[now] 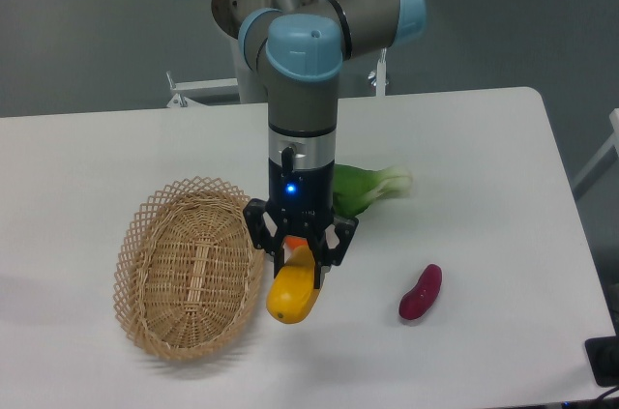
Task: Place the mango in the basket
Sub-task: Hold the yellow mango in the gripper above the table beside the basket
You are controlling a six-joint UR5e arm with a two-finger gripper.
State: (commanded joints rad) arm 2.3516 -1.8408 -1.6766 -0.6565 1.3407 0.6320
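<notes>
The mango (293, 297) is yellow with an orange upper end and lies just right of the basket's right rim. My gripper (301, 259) points straight down over it, with its black fingers (327, 247) closed on the orange end. I cannot tell whether the mango rests on the table or hangs just above it. The basket (145, 225) is an oval, light tan wicker one with a lattice rim. It stands at the front left of the table and holds nothing.
A green leafy vegetable (372, 187) lies behind and right of the gripper, partly hidden by the arm. A small purple sweet potato (421, 293) lies to the right of the mango. A dark object (604, 359) sits at the table's front right corner.
</notes>
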